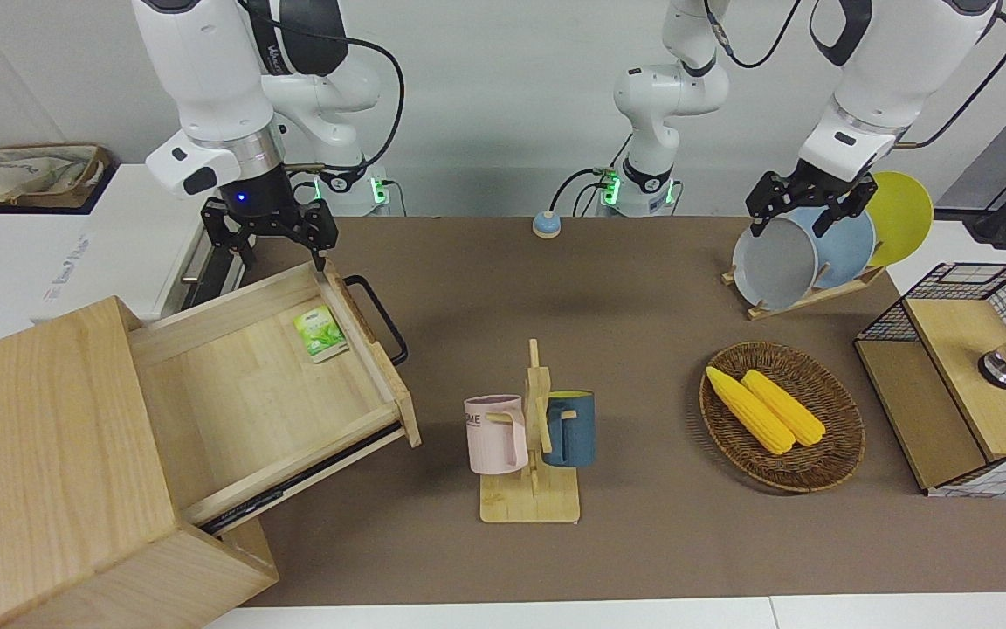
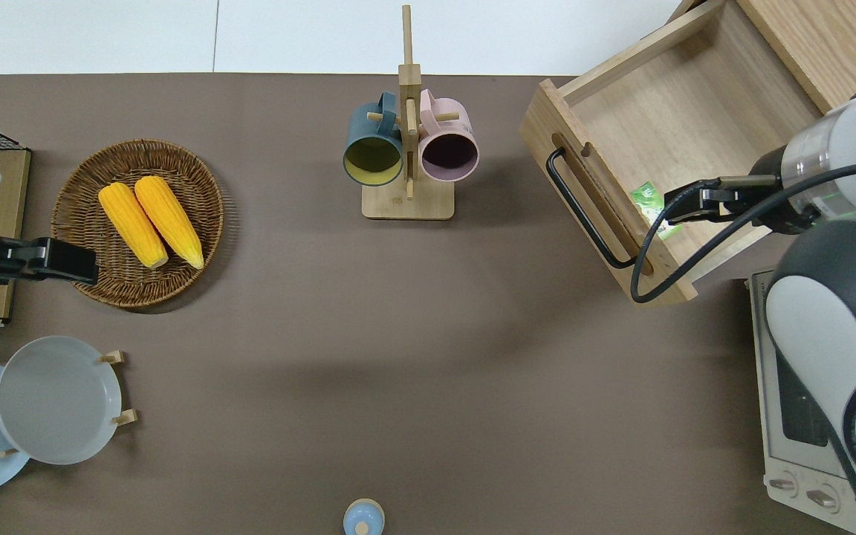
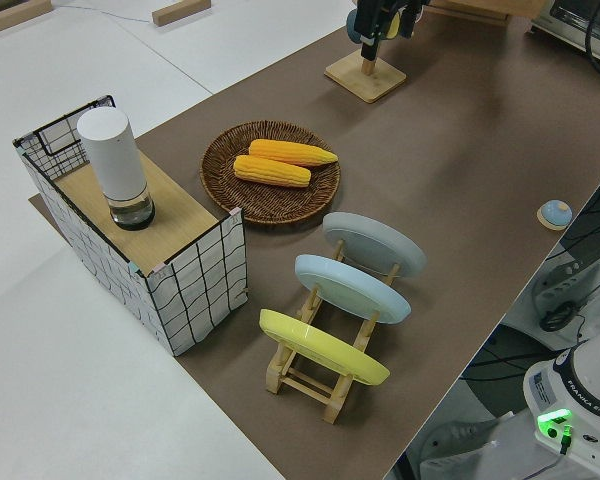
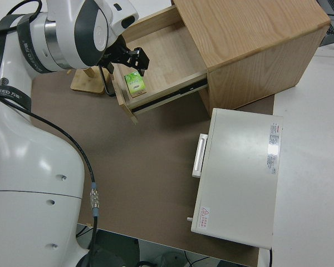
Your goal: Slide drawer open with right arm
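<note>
The light-wood drawer (image 1: 267, 384) stands pulled far out of the pale wooden cabinet (image 1: 40, 454). Its black bar handle (image 1: 378, 319) faces the middle of the table. A small green packet (image 1: 320, 334) lies inside, near the front board. My right gripper (image 1: 280, 253), with its blue light, is open and empty. In the overhead view it (image 2: 684, 208) hangs over the drawer's corner nearest the robots, by the packet (image 2: 651, 204), touching nothing. My left arm is parked, its gripper (image 1: 804, 214) open.
A white toaster oven (image 1: 145, 245) stands beside the cabinet, nearer the robots. A mug rack (image 1: 531, 437), a wicker basket of corn (image 1: 782, 415), a plate rack (image 1: 817, 253) and a wire-mesh cabinet (image 1: 966, 376) stand toward the left arm's end.
</note>
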Tool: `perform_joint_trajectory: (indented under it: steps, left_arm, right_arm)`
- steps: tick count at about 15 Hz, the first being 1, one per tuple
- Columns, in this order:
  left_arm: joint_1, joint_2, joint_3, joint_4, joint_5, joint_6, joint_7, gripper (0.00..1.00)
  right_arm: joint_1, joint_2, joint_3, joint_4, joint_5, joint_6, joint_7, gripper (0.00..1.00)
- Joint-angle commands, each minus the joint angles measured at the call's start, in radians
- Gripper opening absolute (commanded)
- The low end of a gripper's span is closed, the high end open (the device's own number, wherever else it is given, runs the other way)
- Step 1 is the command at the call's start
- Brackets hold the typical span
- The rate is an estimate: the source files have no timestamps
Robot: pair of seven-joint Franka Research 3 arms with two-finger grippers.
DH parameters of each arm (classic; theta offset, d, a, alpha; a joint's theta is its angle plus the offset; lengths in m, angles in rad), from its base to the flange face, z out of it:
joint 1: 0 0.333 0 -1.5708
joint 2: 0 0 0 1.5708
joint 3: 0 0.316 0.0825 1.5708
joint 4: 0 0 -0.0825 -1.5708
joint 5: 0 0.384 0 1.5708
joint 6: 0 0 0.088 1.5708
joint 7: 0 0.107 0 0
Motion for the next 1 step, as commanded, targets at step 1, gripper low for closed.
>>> perform_joint_trajectory:
  steps: [1]
  left_arm:
    - [0.004,0.011,-0.006,0.026,0.017,-0.02,0.01,0.99]
  right_arm:
    - [-0.011,-0.007,0.009,-0.013,0.016,0.002,-0.034,0.983]
